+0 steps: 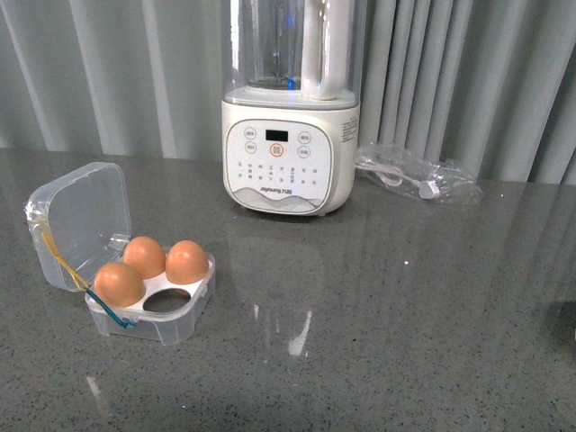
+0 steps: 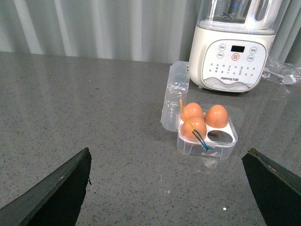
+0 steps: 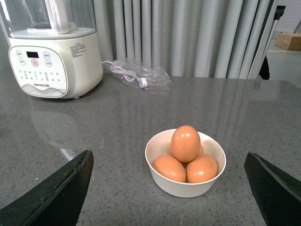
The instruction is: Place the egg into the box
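Closest to the wrist cameras, both pincers are released: the right gripper [image 3: 168,154] has its fingers spread wide with nothing between them, squared up to the white bowl [image 3: 207,181], and the left gripper [image 2: 167,153] is just as wide and empty, facing the box [image 2: 207,149]. The spread probably suits the job, since a round egg needs a generous opening before a gentle close. The egg [image 3: 185,143] most likely to be taken sits on top of the other eggs [image 3: 186,168] heaped in the bowl, free of any fingers and easiest to reach from above. In the front view the box [image 1: 180,324] lies on the grey table [image 1: 378,360], to the robot's left. Its clear lid [image 1: 81,216] is swung back and upright so the tray is open. A yellow and a blue elastic band [image 1: 67,265] trail loose over the corner. Three eggs [image 1: 148,261] fill three slots, and the empty slot [image 1: 166,300], nearest the robot, is the obvious target. Further back stand the white blender [image 1: 290,162] and a crumpled plastic bag [image 1: 414,173] holding a cable, with the grey curtain [image 1: 117,72] behind
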Available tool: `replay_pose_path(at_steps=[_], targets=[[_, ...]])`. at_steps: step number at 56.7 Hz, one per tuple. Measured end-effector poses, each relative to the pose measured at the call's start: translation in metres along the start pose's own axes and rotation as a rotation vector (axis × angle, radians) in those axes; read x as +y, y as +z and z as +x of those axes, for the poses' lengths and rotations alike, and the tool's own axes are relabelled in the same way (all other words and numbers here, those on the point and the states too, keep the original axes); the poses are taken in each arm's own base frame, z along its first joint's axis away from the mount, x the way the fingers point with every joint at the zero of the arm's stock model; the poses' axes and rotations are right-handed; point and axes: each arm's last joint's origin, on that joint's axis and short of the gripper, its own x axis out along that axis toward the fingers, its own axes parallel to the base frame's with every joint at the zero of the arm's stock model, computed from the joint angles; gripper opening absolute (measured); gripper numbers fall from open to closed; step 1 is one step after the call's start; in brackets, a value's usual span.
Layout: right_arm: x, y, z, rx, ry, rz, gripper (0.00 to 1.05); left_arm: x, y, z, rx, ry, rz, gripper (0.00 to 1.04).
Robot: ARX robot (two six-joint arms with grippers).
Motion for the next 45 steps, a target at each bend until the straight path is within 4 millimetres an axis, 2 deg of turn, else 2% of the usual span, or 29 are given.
replay_pose_path(at_steps=[45], targets=[[0.0000, 0.0000, 0.0000, 0.000, 0.000, 0.000, 0.97, 0.0000, 0.0000, 0.0000, 0.000, 0.000, 0.000, 0.98]])
